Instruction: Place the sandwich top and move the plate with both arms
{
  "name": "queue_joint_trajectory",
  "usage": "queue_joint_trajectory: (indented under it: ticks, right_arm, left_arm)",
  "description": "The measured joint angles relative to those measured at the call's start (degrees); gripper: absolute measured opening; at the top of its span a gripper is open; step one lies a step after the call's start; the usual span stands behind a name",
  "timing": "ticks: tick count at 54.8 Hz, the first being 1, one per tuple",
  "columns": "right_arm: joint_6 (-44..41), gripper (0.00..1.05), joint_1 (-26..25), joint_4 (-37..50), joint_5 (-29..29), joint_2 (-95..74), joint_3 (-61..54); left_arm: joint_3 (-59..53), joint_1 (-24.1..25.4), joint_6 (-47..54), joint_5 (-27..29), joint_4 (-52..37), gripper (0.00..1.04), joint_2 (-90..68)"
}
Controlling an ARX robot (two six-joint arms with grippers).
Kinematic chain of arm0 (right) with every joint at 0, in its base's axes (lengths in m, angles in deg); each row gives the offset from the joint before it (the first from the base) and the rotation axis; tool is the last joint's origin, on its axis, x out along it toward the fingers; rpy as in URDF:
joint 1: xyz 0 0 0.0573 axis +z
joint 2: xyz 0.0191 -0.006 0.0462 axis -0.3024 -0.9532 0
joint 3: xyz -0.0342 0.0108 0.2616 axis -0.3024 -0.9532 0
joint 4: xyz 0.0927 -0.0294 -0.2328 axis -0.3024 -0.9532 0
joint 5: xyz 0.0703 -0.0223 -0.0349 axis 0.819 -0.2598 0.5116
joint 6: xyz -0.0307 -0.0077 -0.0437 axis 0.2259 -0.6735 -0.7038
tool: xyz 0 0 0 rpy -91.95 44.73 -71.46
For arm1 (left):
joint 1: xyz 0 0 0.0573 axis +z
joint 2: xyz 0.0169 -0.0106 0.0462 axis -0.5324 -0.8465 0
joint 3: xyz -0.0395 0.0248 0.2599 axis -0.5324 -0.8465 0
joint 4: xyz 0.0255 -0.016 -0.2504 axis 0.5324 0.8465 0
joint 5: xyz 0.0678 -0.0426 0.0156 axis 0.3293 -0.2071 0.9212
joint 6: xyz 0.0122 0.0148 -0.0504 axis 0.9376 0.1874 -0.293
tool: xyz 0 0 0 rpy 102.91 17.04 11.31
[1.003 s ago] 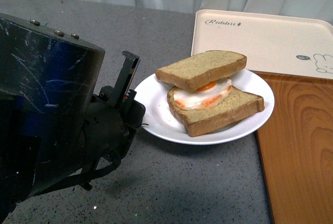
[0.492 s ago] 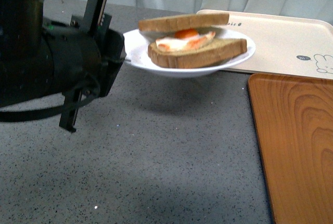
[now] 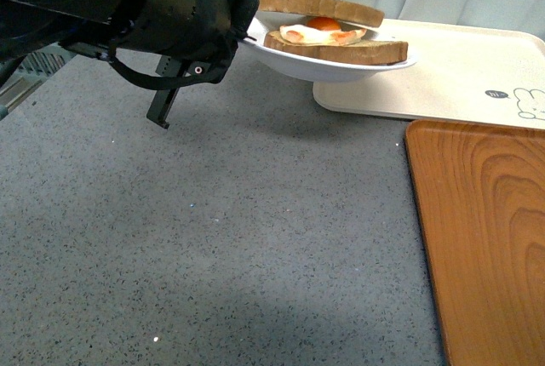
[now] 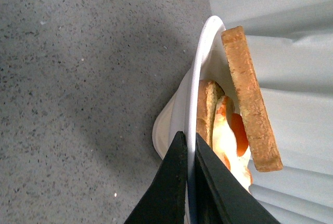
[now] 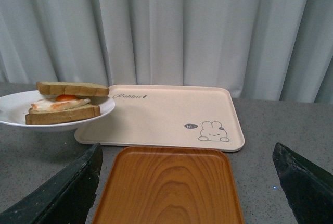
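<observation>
The white plate [image 3: 336, 68] hangs in the air above the table, by the near left corner of the beige tray [image 3: 460, 68]. My left gripper [image 3: 248, 27] is shut on the plate's left rim [image 4: 204, 52], one black finger [image 4: 174, 182] on each side of it. On the plate lies a bread slice with a fried egg [image 3: 322, 31]. The sandwich top [image 3: 319, 7] rests over the egg, shifted a little to one side [image 4: 250, 94]. My right gripper [image 5: 186, 148] stands open over the orange tray, empty, looking at the plate [image 5: 15, 104] from afar.
The beige rabbit-print tray [image 5: 166, 114] lies at the back right of the grey table. The orange wooden tray [image 3: 485, 238] lies in front of it at the right edge [image 5: 166, 187]. Pale curtains close off the back. The bulky left arm fills the upper left of the front view.
My left gripper has lifted the plate with the sandwich off the table and carried it up and back towards the beige tray. The arm has swung upward out of the foreground.
</observation>
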Motion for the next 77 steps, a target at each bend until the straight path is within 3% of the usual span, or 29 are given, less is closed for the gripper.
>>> queue_joint_trajectory:
  ticks: [25, 53, 77]
  right_arm:
    - [0.00, 0.96, 0.00, 0.00, 0.00, 0.00, 0.00]
    - [0.00, 0.96, 0.00, 0.00, 0.00, 0.00, 0.00]
    - [0.02, 0.96, 0.00, 0.00, 0.00, 0.00, 0.00]
  left_arm:
    - [13.90, -0.98, 5.25, 3.82, 8.17, 0.04, -9.44]
    - [24.81, -5.60, 5.57, 2.99, 10.86, 0.04, -16.98]
    - [30.10, -5.31, 7.06, 2.03, 12.55, 0.04, -20.65]
